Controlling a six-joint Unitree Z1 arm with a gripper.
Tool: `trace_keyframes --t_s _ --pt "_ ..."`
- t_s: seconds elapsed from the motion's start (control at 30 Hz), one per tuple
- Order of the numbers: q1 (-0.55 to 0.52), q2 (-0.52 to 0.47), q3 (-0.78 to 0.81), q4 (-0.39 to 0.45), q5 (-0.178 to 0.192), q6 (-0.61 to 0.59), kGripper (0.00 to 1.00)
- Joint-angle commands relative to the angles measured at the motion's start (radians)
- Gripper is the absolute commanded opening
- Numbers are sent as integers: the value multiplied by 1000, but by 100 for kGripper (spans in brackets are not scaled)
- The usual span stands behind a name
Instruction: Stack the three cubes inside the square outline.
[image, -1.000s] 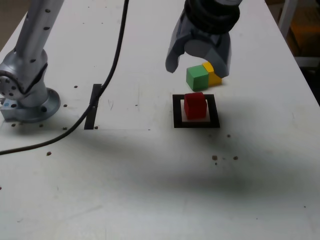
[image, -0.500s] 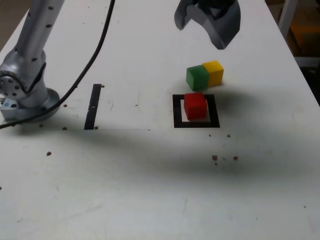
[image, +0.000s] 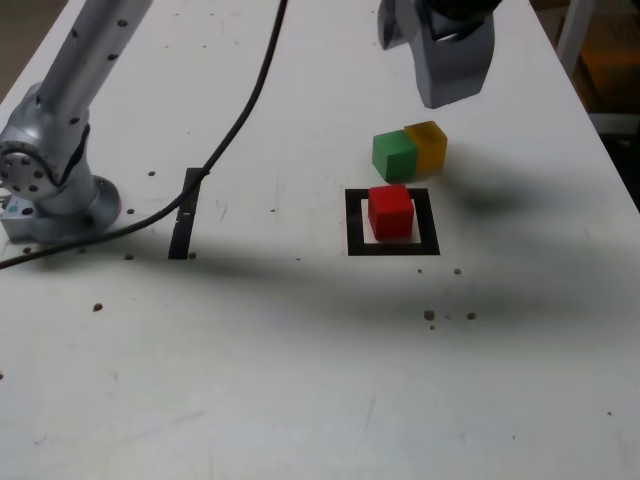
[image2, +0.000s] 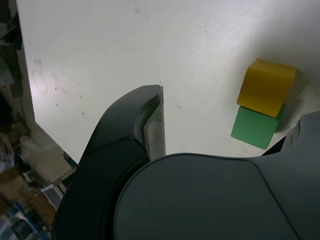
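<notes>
The red cube (image: 390, 211) sits inside the square outline (image: 392, 248) near the middle of the white tabletop (image: 300, 380). Toward the far edge, just beyond the outline, the green cube (image: 394, 155) and yellow cube (image: 427, 144) stand touching side by side. The gripper (image: 440, 55) hangs above them, nearer the far edge, its fingers (image2: 152, 120) spread apart and, as far as the partial view shows, empty.
</notes>
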Motion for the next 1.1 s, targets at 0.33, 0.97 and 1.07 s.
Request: trace_keyframes --t_s 0.33,0.97,1.07 --pt "80 71 -75 42 -108 200 93" --pt "100 137 -93 -4 -211 168 97" --pt "100 145 -90 -24 -195 168 97"
